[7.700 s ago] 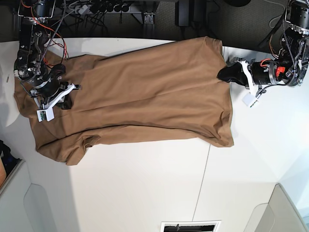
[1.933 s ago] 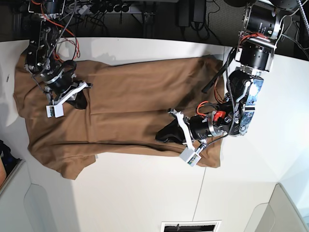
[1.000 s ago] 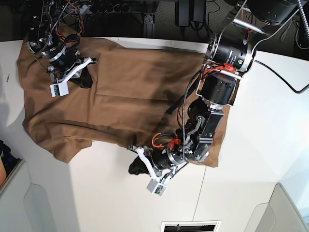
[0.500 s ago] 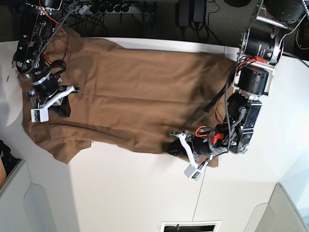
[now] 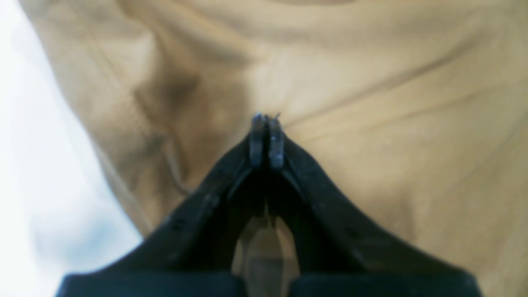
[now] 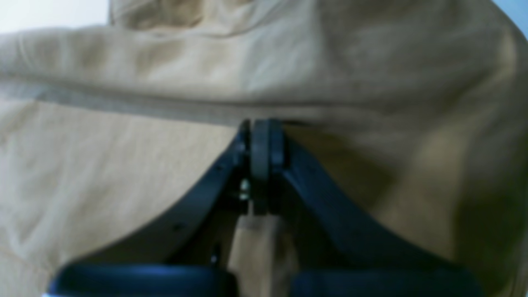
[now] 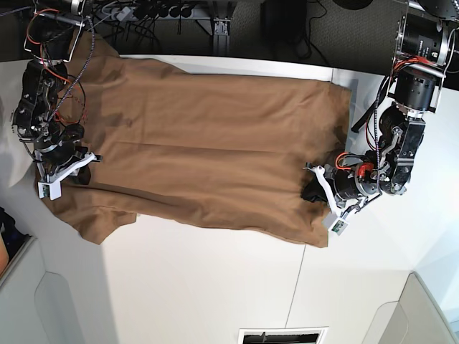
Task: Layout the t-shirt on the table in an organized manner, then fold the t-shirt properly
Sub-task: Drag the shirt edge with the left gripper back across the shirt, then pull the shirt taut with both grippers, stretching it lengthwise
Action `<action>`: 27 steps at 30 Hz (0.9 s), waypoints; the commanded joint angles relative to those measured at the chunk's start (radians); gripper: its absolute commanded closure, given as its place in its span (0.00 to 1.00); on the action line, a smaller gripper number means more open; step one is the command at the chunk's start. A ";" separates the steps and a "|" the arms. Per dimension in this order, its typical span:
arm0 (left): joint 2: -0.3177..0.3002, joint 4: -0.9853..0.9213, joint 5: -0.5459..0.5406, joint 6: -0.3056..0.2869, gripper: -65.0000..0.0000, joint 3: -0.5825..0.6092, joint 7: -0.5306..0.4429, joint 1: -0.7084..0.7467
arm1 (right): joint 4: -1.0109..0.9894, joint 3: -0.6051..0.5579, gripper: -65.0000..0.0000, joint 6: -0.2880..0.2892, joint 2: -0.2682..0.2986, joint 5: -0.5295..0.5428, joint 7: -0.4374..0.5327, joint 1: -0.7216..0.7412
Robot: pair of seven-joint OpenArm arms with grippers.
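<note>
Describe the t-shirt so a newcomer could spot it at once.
On the white table, between the two arms, lies the t-shirt: a plain tan garment spread nearly flat. It is the only fabric there, and each hand is shut above one end.

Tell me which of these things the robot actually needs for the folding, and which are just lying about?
Part of the job:
- shirt, spread nearly flat
- table under it
- left hand, shut above the shirt
- right hand, shut above the shirt

Just lying about:
- cables behind the table
- grey bins at the near corners
- vent at the near edge
</note>
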 commanded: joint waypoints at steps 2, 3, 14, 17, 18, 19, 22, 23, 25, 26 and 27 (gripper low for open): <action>-0.006 0.014 -0.001 0.001 1.00 -0.005 -0.014 -0.018 | -0.025 0.003 1.00 -0.002 0.034 -0.022 0.051 0.014; -0.006 0.014 -0.001 0.001 1.00 -0.005 -0.017 -0.019 | -0.037 0.003 1.00 -0.002 0.042 -0.033 0.067 0.017; 0.007 0.013 0.040 0.004 1.00 -0.005 -0.124 -0.018 | -0.205 0.003 1.00 0.000 0.049 -0.064 0.068 0.222; 0.007 0.013 0.040 0.007 1.00 -0.005 -0.123 -0.028 | -0.204 0.003 1.00 0.006 0.050 -0.060 0.065 0.255; 0.006 0.013 0.039 0.008 1.00 -0.005 -0.103 -0.035 | -0.200 0.003 1.00 0.006 0.050 -0.060 0.063 0.262; 0.005 0.013 0.039 0.007 1.00 -0.008 -0.070 -0.043 | -0.189 0.003 1.00 0.006 0.050 -0.058 0.061 0.263; 0.002 0.032 0.011 -0.064 1.00 -0.038 0.029 -0.058 | -0.125 0.004 1.00 0.006 0.050 -0.013 0.002 0.248; -0.006 0.050 -0.029 -0.102 1.00 -0.054 0.055 -0.051 | -0.087 0.008 1.00 0.006 0.050 0.009 -0.029 0.232; -0.037 0.106 -0.142 -0.163 1.00 -0.090 0.087 -0.025 | 0.018 0.022 1.00 0.006 0.050 0.062 -0.092 0.173; -0.060 0.140 -0.200 -0.163 1.00 -0.111 0.097 -0.004 | 0.081 0.035 1.00 0.006 0.049 0.087 -0.118 0.132; -0.082 0.173 -0.247 -0.163 1.00 -0.137 0.110 0.020 | 0.145 0.052 1.00 0.006 0.049 0.111 -0.143 0.088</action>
